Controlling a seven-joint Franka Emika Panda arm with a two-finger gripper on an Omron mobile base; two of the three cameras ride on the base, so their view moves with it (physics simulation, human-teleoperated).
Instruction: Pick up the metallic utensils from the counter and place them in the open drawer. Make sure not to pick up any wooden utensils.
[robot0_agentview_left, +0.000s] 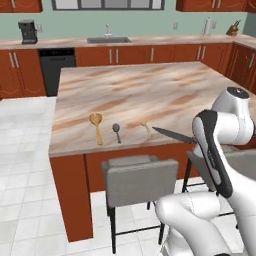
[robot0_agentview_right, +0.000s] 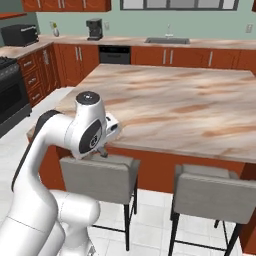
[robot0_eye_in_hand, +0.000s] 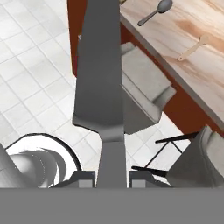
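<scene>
The marble island surface (robot0_agentview_left: 150, 95) carries the wooden spoon (robot0_agentview_left: 96, 127), metal spoon (robot0_agentview_left: 117, 132) and pale wooden utensil (robot0_agentview_left: 147, 130) near its front edge. The jaws, nearly closed, clamp the knife (robot0_eye_in_hand: 103, 87) above the stools (robot0_agentview_left: 140, 182).

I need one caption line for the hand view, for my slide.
Fingers hold the knife over the stool; metal spoon lies on the counter.
</scene>
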